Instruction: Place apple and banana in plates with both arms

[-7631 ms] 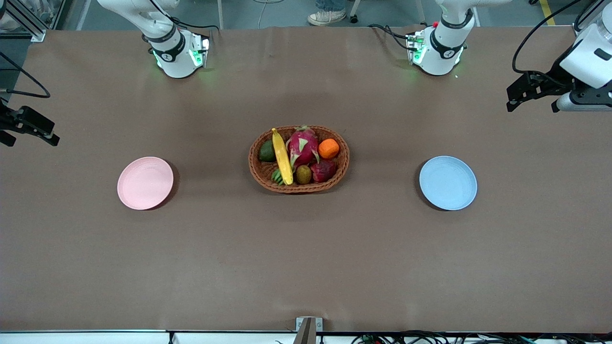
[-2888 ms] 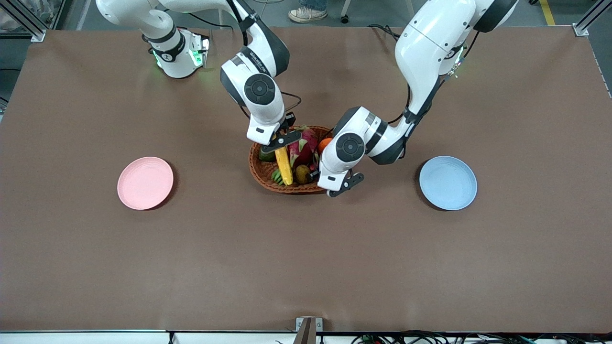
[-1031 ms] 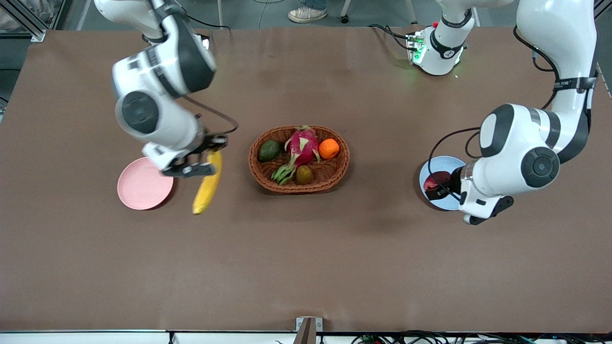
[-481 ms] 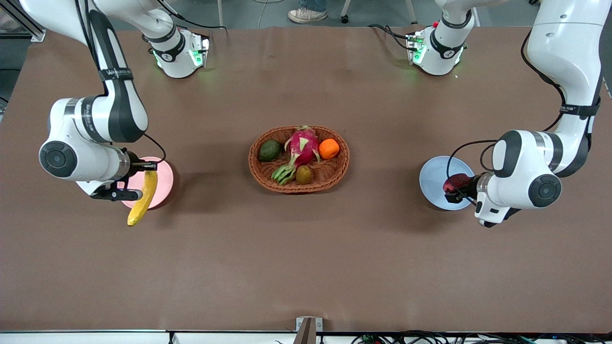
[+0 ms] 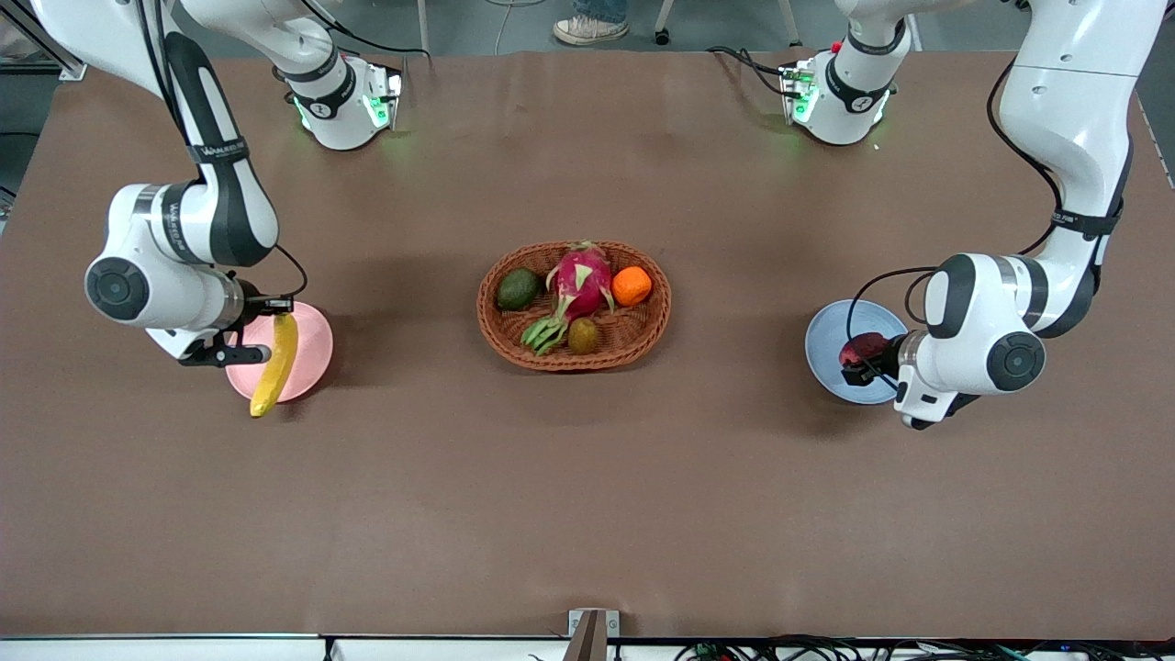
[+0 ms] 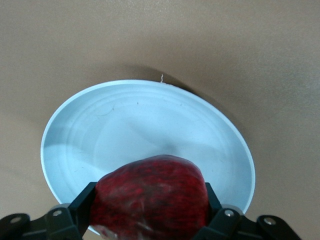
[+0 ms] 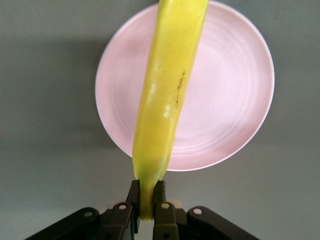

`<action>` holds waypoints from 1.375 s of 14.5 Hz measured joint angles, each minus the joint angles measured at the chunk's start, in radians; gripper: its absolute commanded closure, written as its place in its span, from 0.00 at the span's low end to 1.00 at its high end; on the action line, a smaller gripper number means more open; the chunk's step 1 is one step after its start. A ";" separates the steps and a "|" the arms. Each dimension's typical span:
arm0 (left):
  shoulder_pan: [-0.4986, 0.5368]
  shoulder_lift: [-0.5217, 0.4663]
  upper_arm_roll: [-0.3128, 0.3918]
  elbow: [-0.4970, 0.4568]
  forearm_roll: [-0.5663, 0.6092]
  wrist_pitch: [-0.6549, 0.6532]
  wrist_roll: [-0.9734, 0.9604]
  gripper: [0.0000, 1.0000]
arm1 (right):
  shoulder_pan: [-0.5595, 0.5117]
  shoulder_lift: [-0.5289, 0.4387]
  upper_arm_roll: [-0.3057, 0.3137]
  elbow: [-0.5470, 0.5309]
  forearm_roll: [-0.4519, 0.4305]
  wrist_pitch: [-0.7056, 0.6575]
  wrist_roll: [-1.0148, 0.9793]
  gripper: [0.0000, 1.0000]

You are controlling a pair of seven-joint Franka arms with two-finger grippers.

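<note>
The right gripper (image 7: 146, 202) is clamped on one end of the banana (image 7: 167, 95). From the jaws the fruit runs straight out, its long axis crossing the pink plate (image 7: 235, 95) below it. In the front view the banana (image 5: 274, 363) hangs over that plate (image 5: 312, 344), with its free tip past the rim on the side nearer the camera. That overhang is what the coming release seems to turn on: the jaws sit over the plate's farther edge, and the free end would likely land off the plate unless the fruit is drawn back first.

The left gripper (image 6: 150, 212) holds the apple (image 6: 150, 195) between its fingers, one pad pressed on each side. The blue plate (image 6: 90, 135) lies directly beneath and ahead of the jaws, and the apple (image 5: 861, 349) shows over the plate (image 5: 826, 344) in the front view. It is not clear that it touches the plate. Here a straight lowering and opening looks enough.

Well apart from both grippers, the wicker basket (image 5: 514, 344) sits mid-table with a dragon fruit (image 5: 578, 280), an orange (image 5: 631, 285), an avocado (image 5: 518, 289) and a kiwi (image 5: 583, 335).
</note>
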 measured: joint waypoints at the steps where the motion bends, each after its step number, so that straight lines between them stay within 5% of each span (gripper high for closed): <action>1: 0.000 -0.001 0.000 0.001 0.000 0.000 0.000 0.00 | -0.006 -0.010 0.000 -0.022 -0.006 0.008 0.000 0.98; 5: 0.000 -0.034 -0.006 0.024 0.000 -0.011 -0.002 0.00 | -0.031 -0.025 -0.001 -0.061 -0.025 0.015 -0.003 0.96; 7: -0.001 -0.065 -0.012 0.076 0.000 -0.076 -0.002 0.00 | -0.032 -0.025 0.000 -0.075 -0.028 0.016 -0.003 0.82; 8: -0.002 -0.080 -0.013 0.113 0.000 -0.117 -0.002 0.00 | -0.032 -0.025 0.000 -0.083 -0.029 0.018 -0.003 0.68; 10: -0.003 -0.109 -0.013 0.189 0.000 -0.191 -0.001 0.00 | -0.032 -0.025 0.001 -0.089 -0.030 0.023 -0.003 0.00; 15: -0.015 -0.153 -0.015 0.292 0.000 -0.240 0.006 0.00 | -0.046 -0.068 0.000 -0.044 -0.030 0.003 -0.003 0.00; 20: -0.019 -0.155 -0.020 0.329 0.000 -0.242 0.040 0.00 | -0.057 -0.145 0.001 0.294 -0.030 -0.321 -0.002 0.00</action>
